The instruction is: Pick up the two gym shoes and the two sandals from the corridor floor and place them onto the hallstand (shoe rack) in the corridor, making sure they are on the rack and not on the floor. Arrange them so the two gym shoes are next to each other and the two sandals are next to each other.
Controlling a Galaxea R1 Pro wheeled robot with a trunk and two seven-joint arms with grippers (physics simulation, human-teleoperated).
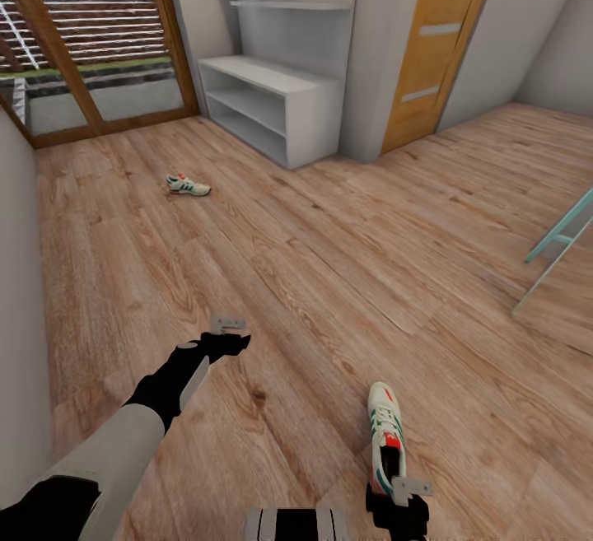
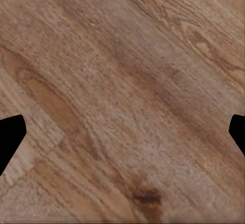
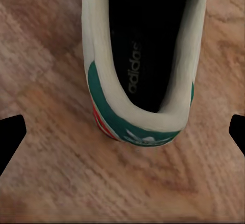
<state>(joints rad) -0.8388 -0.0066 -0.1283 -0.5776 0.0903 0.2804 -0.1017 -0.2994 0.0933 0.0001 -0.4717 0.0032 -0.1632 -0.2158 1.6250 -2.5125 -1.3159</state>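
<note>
Directly below the right gripper (image 1: 409, 493), released and spread, one gym shoe (image 1: 385, 434) lies on the corridor floor (image 1: 329, 277). Another shoe (image 1: 188, 186) lies far off near the hallstand (image 1: 272, 104). The left gripper (image 1: 228, 325) hovers open over bare planks.

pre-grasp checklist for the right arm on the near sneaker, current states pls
1. Right gripper above the near gym shoe's heel end: ok; the right wrist view looks straight down into the heel opening.
2. Right jaws open: ok, fingertips apart at both edges of the wrist view.
3. Shoe centred between the fingers: ok, roughly.
4. Fingers low enough to close on the heel: cannot tell.
5. Left gripper free: ok, open over bare corridor floor.
6. Hallstand has room: ok for the bench top; shelf tiers partly hidden. Second gym shoe lies on the floor nearby.
</note>
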